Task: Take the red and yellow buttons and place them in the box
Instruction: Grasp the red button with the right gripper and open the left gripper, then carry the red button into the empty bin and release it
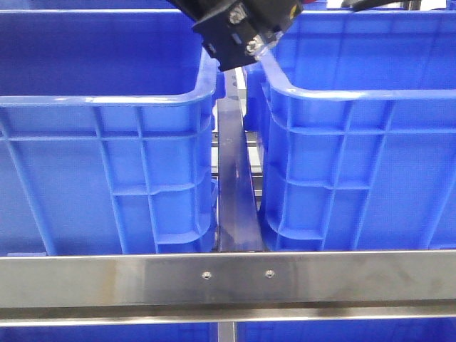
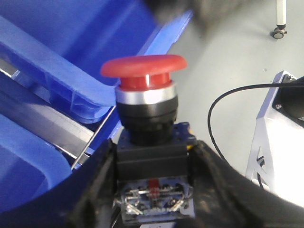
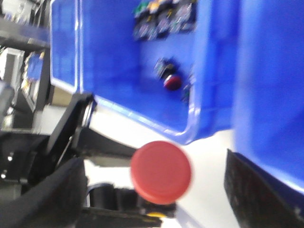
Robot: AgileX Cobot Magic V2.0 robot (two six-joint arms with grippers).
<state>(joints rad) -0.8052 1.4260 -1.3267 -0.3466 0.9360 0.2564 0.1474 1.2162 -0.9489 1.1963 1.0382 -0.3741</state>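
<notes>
Left hand (image 2: 154, 190) was clenched on the red mushroom pushbutton (image 2: 144, 66), carried near the blue crate (image 2: 71, 85). Right hand state: can't tell. Next: centre over crate, release.

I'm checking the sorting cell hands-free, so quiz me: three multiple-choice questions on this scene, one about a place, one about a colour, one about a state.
1. In the front view, the steel rail runs:
A) across in front of the left crate and right crate
B) inside the left crate
C) on top of both rims

2. The cap of the button in the left wrist view is:
A) yellow
B) green
C) red

3. The left claw is:
A) open and empty
B) shut on the button's black body
C) out of view

Answers: 1 A, the rail crosses low before both crate walls. 2 C, the domed cap is plainly red. 3 B, a finger presses each side of the body.
</notes>
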